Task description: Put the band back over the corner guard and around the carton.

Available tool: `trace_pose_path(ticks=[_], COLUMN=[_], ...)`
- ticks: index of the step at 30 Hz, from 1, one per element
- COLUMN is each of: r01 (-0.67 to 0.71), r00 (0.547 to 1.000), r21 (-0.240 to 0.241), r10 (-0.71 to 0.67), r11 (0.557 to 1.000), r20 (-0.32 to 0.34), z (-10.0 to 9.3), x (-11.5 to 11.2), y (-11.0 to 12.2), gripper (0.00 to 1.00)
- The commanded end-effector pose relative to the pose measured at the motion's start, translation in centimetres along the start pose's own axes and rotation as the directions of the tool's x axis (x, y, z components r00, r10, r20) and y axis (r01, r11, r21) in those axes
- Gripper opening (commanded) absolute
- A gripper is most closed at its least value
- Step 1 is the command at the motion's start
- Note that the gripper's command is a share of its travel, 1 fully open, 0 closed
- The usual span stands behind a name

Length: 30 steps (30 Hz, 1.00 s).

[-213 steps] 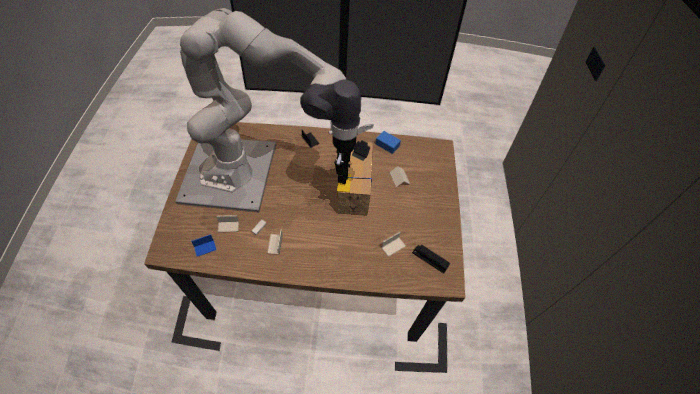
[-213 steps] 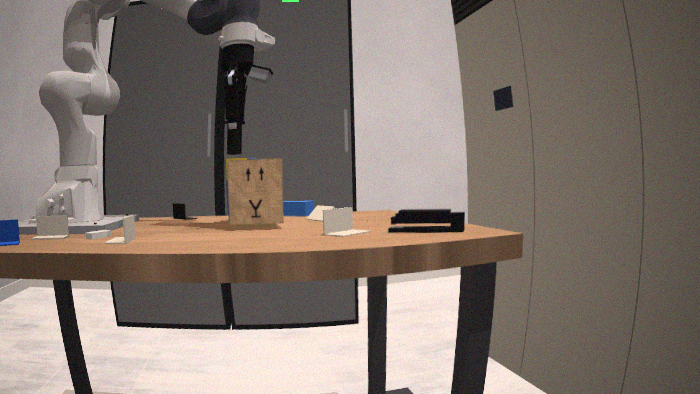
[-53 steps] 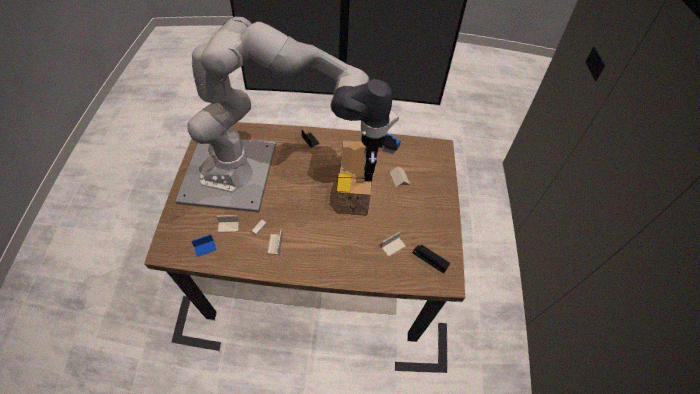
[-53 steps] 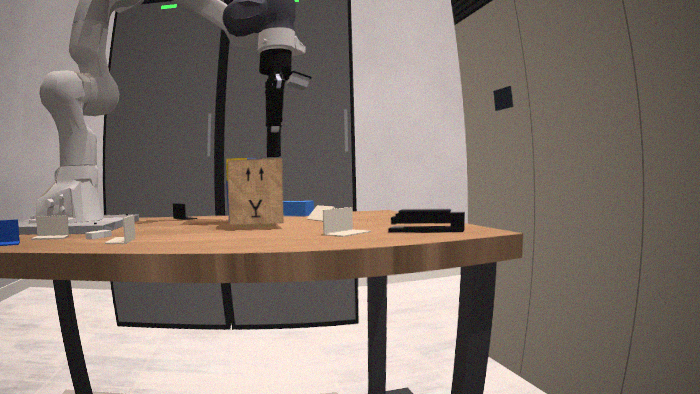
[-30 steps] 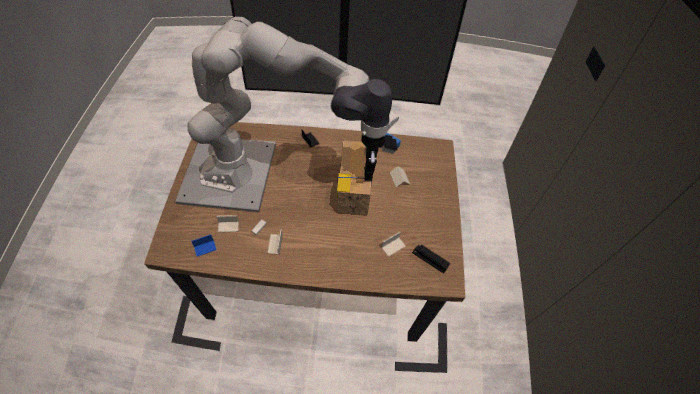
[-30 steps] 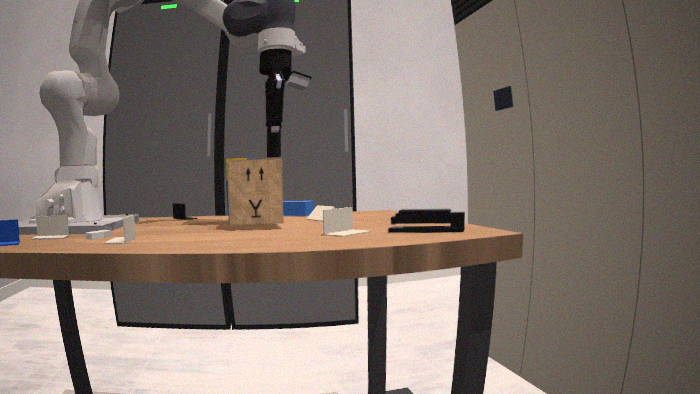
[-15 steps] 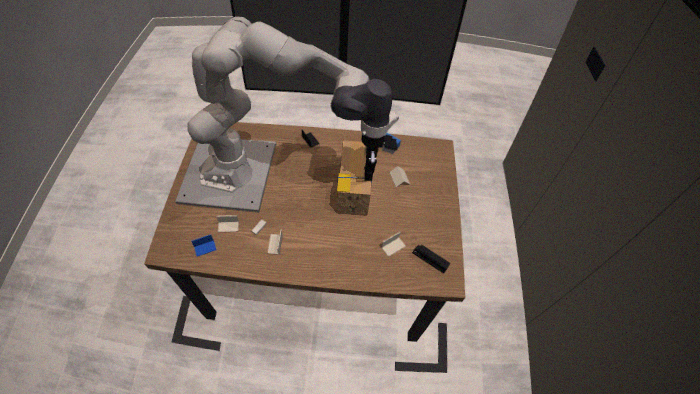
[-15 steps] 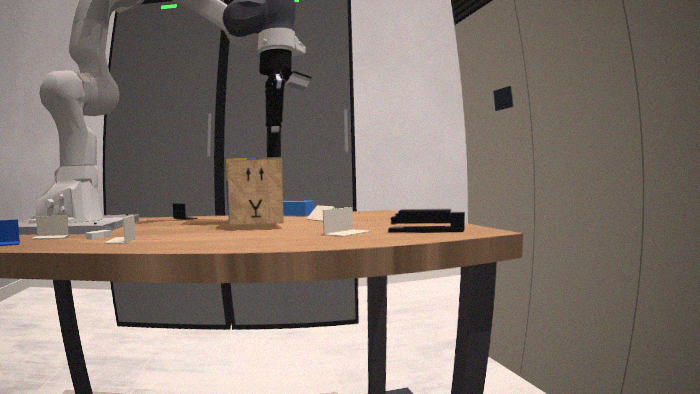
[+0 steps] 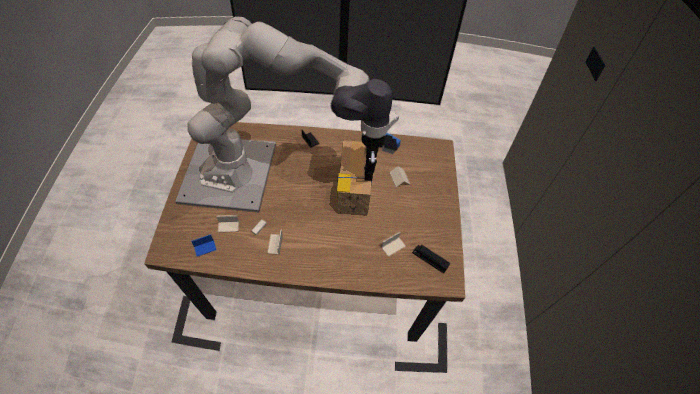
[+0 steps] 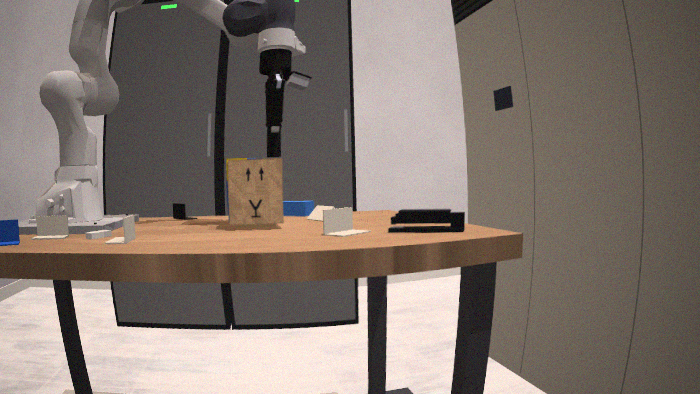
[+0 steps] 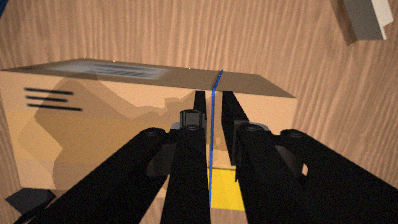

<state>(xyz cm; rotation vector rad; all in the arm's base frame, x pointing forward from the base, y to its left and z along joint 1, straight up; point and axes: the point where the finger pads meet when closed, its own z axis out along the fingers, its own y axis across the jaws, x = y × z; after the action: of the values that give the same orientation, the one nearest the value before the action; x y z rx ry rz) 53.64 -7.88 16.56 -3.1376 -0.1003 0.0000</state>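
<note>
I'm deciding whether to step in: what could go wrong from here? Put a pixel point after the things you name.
The tool (image 9: pixel 369 179) (image 10: pixel 273 156) (image 11: pixel 213 106) stands right at the band (image 11: pixel 213 120), so a sideways move might drag it askew.

The band crosses the yellow guard (image 9: pixel 344 183) (image 11: pixel 226 189), so a tug could shift that too.

Pressing down might tip the carton (image 9: pixel 354 202) (image 10: pixel 255 192) (image 11: pixel 125 120).

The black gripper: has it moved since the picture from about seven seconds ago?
Yes. From above, the gripper has gone from the carton's yellow-guard side to its opposite long edge.
</note>
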Motion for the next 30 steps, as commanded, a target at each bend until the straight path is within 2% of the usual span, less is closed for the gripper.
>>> trace_pose_path(ticks=[1,30], r01=[-0.001,-0.001], r00=[1.000,1.000], r21=[-0.001,-0.001], r10=[0.001,0.001], r11=[1.000,1.000], r20=[0.001,0.001], z=[0.17,0.62], x=[0.01,0.00], y=[-0.12,-0.03], gripper=[0.18,0.18])
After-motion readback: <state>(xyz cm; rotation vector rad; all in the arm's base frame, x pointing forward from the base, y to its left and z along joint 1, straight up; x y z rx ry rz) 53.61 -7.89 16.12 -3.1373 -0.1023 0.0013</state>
